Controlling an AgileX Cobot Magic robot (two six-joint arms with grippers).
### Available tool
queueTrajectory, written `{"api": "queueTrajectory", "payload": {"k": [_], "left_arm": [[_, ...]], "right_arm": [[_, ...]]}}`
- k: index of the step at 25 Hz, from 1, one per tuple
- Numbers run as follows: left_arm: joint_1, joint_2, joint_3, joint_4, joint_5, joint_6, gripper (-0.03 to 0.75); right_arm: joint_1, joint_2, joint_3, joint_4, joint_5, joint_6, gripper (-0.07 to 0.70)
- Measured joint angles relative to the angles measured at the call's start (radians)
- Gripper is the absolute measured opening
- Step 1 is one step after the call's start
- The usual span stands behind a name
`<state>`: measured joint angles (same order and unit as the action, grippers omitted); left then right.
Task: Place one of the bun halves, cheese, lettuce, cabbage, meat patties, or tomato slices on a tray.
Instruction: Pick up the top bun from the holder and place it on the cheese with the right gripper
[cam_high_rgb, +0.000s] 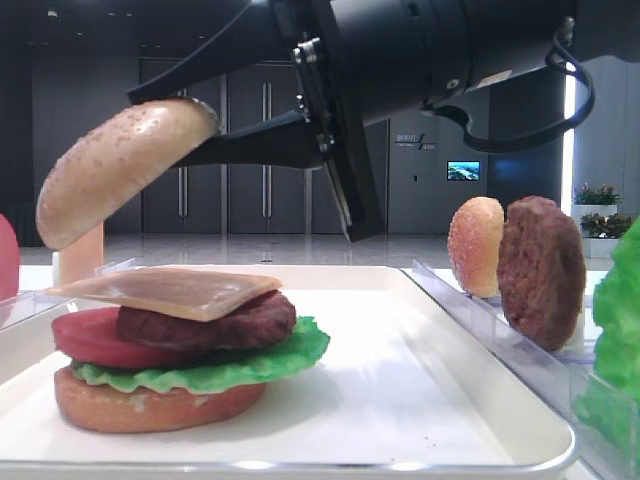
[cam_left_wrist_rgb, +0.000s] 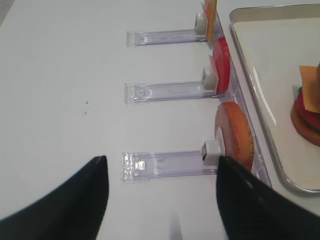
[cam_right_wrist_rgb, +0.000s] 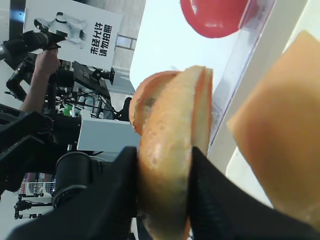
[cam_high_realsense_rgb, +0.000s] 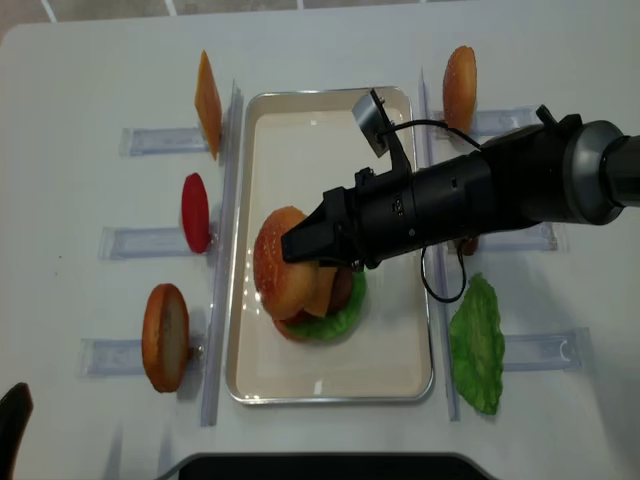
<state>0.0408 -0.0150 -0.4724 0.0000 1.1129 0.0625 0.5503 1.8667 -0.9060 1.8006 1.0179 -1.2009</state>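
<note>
Gripping one speckled bun top, the right gripper; left gripper wide; one tray; two lettuce leaves.

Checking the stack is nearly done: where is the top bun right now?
The top bun is clamped in the right gripper, tilted above the cheese on the stack, left of centre in the tray.

Right arm reaches in from right of overhead frame toward centre, wrist level. Right gripper clamped on the bun, fingers on both faces. Left gripper at bottom of its wrist view, jaws apart, holding nothing.
</note>
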Motion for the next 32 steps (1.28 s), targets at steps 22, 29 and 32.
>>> {"api": "queueTrajectory", "payload": {"k": [22, 29, 32], "left_arm": [[0.0, 0.0, 0.0, 0.0, 0.0, 0.0, 0.516], [0.0, 0.0, 0.0, 0.0, 0.0, 0.0, 0.516], [0.0, 0.0, 0.0, 0.0, 0.0, 0.0, 0.516]], "right_arm": [[-0.003, 0.0, 0.0, -0.007, -0.041, -0.033, 0.216], [-0.003, 0.0, 0.0, -0.008, -0.041, -0.034, 0.216], [-0.003, 0.0, 0.0, -0.009, -0.041, -0.034, 0.216]]}}
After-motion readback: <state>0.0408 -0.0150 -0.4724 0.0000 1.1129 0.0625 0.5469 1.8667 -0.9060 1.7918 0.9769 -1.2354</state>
